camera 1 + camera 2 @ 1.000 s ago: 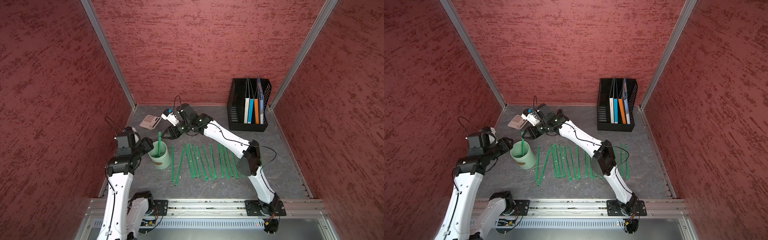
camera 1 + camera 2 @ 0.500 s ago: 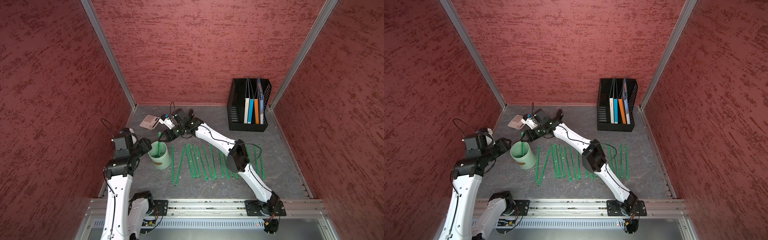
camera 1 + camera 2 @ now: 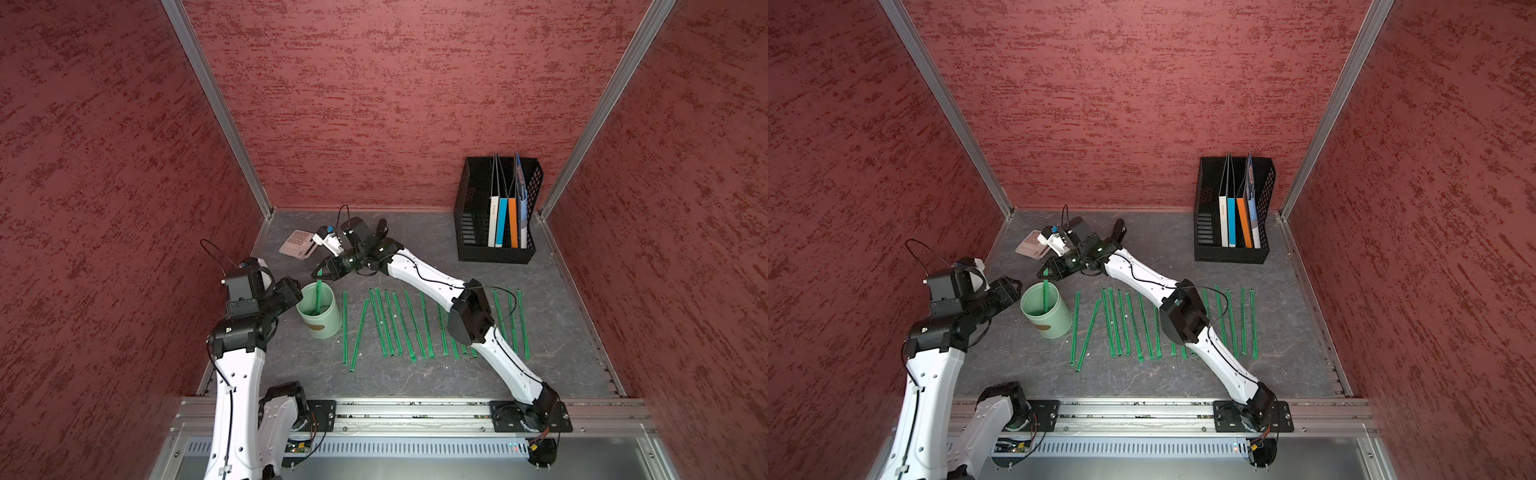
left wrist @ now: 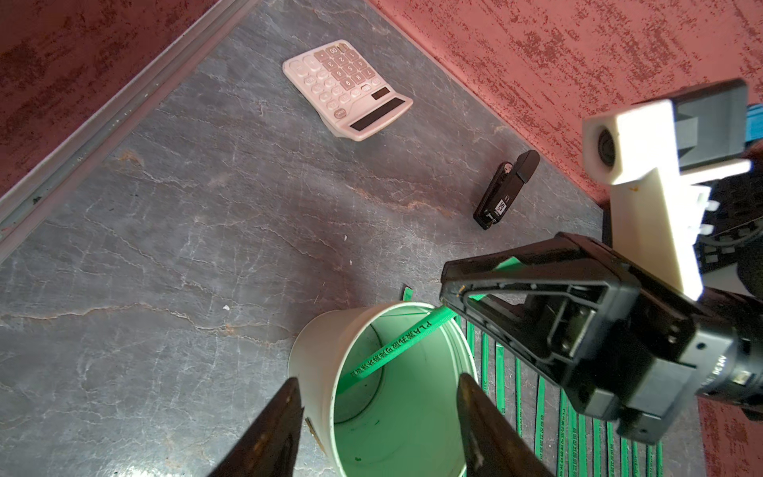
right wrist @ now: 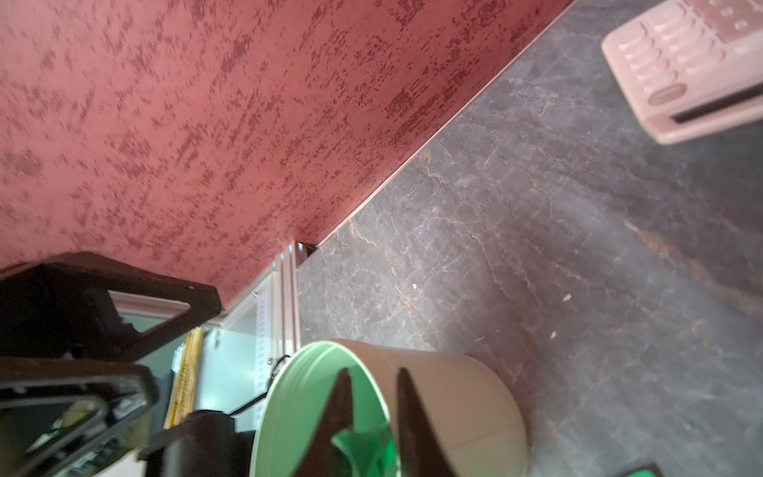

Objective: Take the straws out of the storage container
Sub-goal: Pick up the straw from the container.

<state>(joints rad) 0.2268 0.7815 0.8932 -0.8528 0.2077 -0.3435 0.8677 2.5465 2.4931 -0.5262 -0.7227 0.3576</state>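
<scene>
Bench (image 3: pixel 415 390), both top views: grey stone-look surface inside red walls.
Top views, cup (image 3: pixel 324 326) (image 3: pixel 1054 324): pale green, upright, on the left part of the bench.
Top views, straw (image 3: pixel 318 295) (image 3: pixel 1044 297): one green stick standing in the cup, top end above the rim.
Top views, right fingers (image 3: pixel 319 274) (image 3: pixel 1044 274): closed on the straw's top end, over the cup.
Top views, left fingers (image 3: pixel 293 289) (image 3: pixel 1013 286): open, just beside the cup; whether they touch it cannot be told.
Top views, straws (image 3: pixel 345 328) (image 3: pixel 1075 328): a row lying flat on the bench beside the cup, some hidden under the right arm (image 3: pixel 419 274).
Top views, rack (image 3: pixel 494 255): black, holding folders, far right corner.
Top views, calculator (image 3: pixel 296 243): pink, near the far wall behind the cup.
Left wrist view, left fingers (image 4: pixel 272 433): two dark tips spread apart, the cup (image 4: pixel 313 392) showing between them.
Left wrist view, straw (image 4: pixel 396 342): leans across the inside of the cup, small print along it, upper end in the right fingers (image 4: pixel 450 289).
Left wrist view, beyond the cup: calculator (image 4: pixel 347 88) and a small black gadget (image 4: pixel 505 190), well apart on the bench.
Right wrist view, right fingers (image 5: pixel 342 413): pinched on the green straw (image 5: pixel 363 450) above the open mouth of the cup (image 5: pixel 454 396).
Right wrist view, calculator (image 5: pixel 693 70): blurred, at the picture's edge.
</scene>
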